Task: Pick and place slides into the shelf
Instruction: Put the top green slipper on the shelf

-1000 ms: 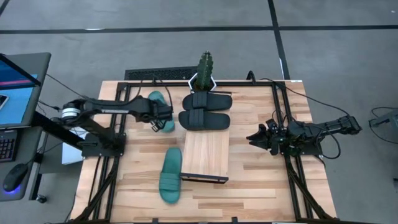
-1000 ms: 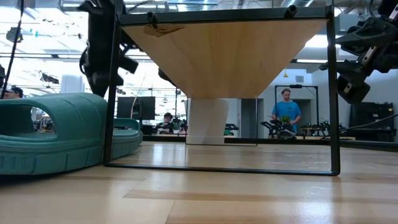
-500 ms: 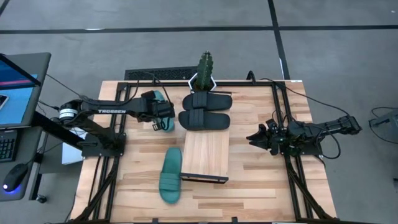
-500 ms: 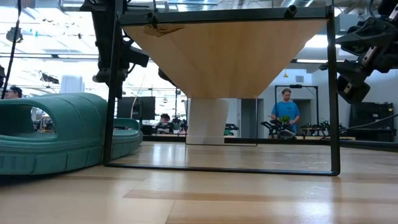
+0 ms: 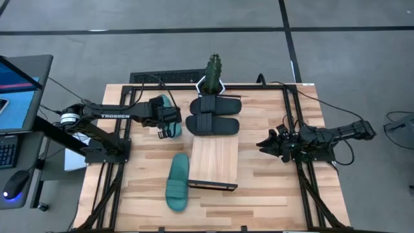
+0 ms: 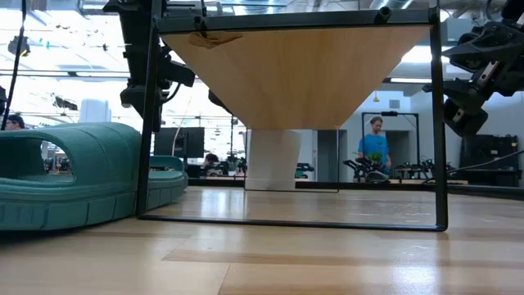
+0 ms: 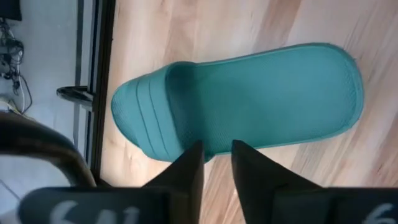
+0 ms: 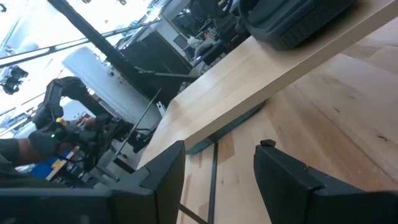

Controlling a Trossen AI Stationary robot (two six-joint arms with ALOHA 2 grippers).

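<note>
Left gripper hovers over a teal slide at the table's far left, fingers a narrow gap apart, not gripping it. Right gripper waits at the right, fingers spread, holding nothing. Two black slides sit on the far end of the shelf. Second teal slide lies on the table just left of the shelf's near end.

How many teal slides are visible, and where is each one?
2. One teal slide lies on the table left of the shelf; the other is under the left claw.
</note>
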